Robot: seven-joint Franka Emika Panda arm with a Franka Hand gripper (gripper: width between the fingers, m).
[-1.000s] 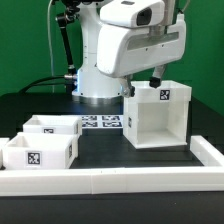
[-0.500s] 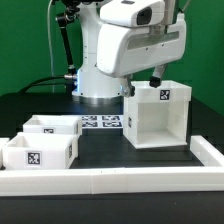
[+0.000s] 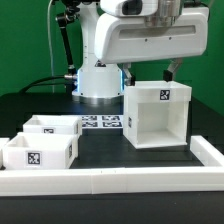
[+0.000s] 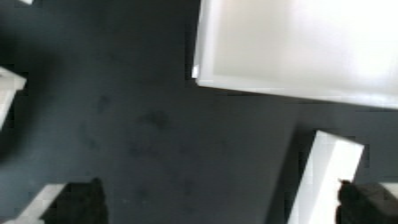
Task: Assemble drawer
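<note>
You're looking at the gripper (image 3: 150, 76) hanging in front of the housing (image 3: 157, 115), clear of it. The claw is sitting wide. In the wrist view the two dark fingers (image 4: 77, 203) are standing far apart, with only the bare black table (image 4: 143, 120) and a white edge showing between them and nothing held.

The housing is standing upright on the table toward the exterior view's right. Its open face is pointing at the camera, and one tag is showing on its upper front edge.

The two trays are sitting open-top at the exterior view's left, well apart from the housing. The front tray (image 3: 40, 152) is showing a tag toward the camera, and the back tray (image 3: 55, 125) is sitting right behind it. You can't tell whether the two are touching.

The marker board (image 3: 100, 123) is lying flat between the back tray and the housing. The rail (image 3: 110, 181) is running along the table's near edge and turning up the exterior view's right side, near the housing.

The wrist view is also catching a white edge beside one finger, and you can't tell which part that is.
</note>
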